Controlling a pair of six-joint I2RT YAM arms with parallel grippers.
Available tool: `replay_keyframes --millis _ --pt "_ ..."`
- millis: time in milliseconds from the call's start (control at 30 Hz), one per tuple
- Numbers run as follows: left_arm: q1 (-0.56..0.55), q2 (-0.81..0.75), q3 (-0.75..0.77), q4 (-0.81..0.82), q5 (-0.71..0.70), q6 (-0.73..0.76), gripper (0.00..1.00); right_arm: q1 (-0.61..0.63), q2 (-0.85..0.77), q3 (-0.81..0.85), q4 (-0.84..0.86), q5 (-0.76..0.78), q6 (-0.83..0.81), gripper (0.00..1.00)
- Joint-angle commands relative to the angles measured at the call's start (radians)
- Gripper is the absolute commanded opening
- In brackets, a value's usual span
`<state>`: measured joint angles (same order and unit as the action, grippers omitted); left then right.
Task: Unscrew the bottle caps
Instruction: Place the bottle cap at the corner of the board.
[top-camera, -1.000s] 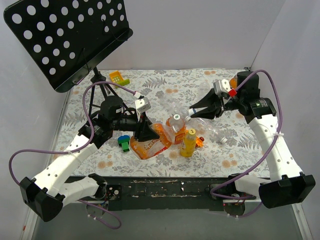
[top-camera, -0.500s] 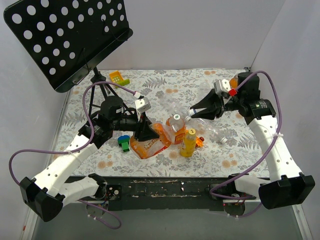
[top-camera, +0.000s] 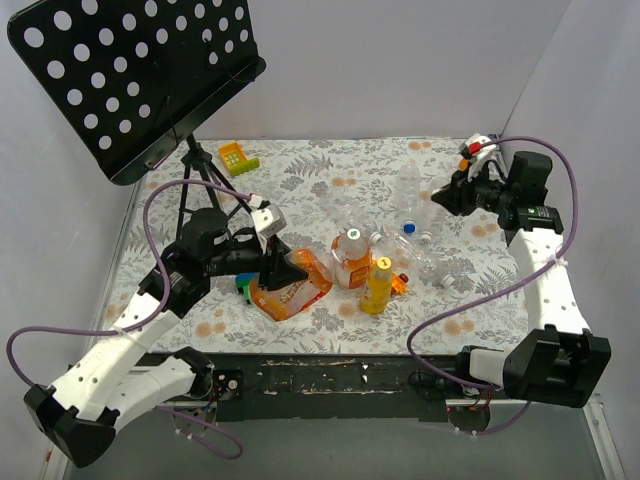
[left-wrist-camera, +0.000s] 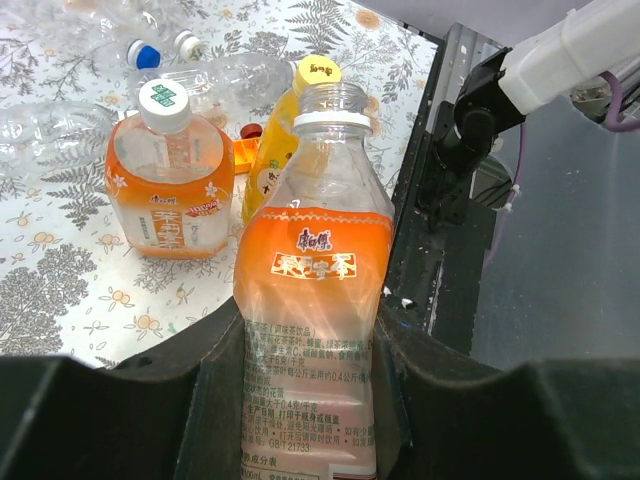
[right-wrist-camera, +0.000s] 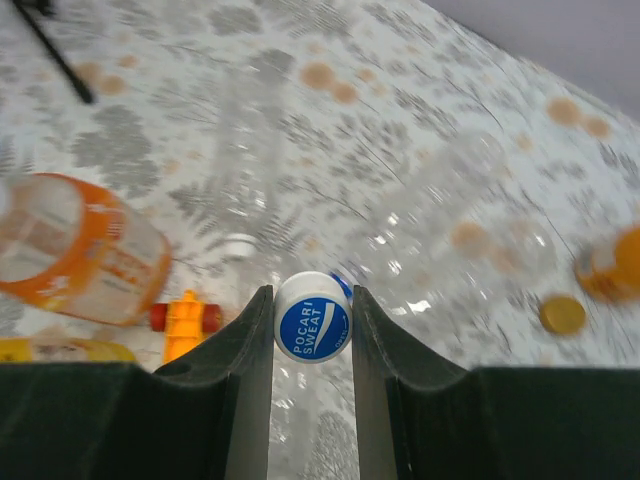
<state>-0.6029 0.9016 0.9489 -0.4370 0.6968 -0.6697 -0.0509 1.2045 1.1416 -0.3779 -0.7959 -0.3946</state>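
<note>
Okay, your right fingers (right-wrist-camera: 258, 330) pinch the blue Pocari cap (right-wrist-camera: 312, 322) by the right edge of the table (top-camera: 340, 160); left fingers (left-wrist-camera: 222, 370) clamp the uncapped orange bottle (left-wrist-camera: 315, 250). Loosen that pinch there and the cap may roll off the table.

The right gripper (top-camera: 447, 196) is pulling back toward the far right. It is now well away from the clear bottles (top-camera: 412, 205) it was hovering over a second ago, with a blue-and-white cap (right-wrist-camera: 312, 317) pinched between its fingers. The left gripper (top-camera: 283, 270) is carrying the orange bottle (top-camera: 290, 295) it clamps slightly left and nearer.
</note>
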Motion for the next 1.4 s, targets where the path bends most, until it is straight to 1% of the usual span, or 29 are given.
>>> replay_keyframes --millis 0,167,267,333,533,833,967,1200,1300,1367 --pt "0.008 -0.078 -0.027 0.015 -0.046 0.01 0.0 -0.125 0.09 -0.034 0.119 0.308 0.08 0.01" --pt "0.008 -0.135 -0.073 0.029 -0.06 0.001 0.0 -0.216 0.245 -0.017 0.152 0.426 0.011 0.02" --pt "0.008 -0.165 -0.105 0.05 -0.066 -0.019 0.0 -0.218 0.344 0.016 0.163 0.5 -0.041 0.03" --pt "0.008 -0.184 -0.122 0.063 -0.071 -0.036 0.0 -0.218 0.404 0.046 0.168 0.521 -0.055 0.03" --pt "0.008 -0.222 -0.154 0.066 -0.085 -0.059 0.0 -0.218 0.585 0.162 0.157 0.538 -0.047 0.04" --pt "0.008 -0.247 -0.165 0.06 -0.099 -0.087 0.0 -0.21 0.777 0.335 0.102 0.509 -0.004 0.06" --pt "0.008 -0.253 -0.17 0.069 -0.102 -0.1 0.0 -0.201 0.831 0.356 0.093 0.534 -0.018 0.08" --pt "0.008 -0.253 -0.177 0.083 -0.108 -0.11 0.0 -0.199 0.871 0.368 0.088 0.551 -0.032 0.12" --pt "0.008 -0.244 -0.173 0.083 -0.106 -0.11 0.0 -0.199 0.882 0.38 0.076 0.546 -0.032 0.16" --pt "0.008 -0.24 -0.168 0.084 -0.106 -0.111 0.0 -0.199 0.894 0.408 0.039 0.549 -0.035 0.27"
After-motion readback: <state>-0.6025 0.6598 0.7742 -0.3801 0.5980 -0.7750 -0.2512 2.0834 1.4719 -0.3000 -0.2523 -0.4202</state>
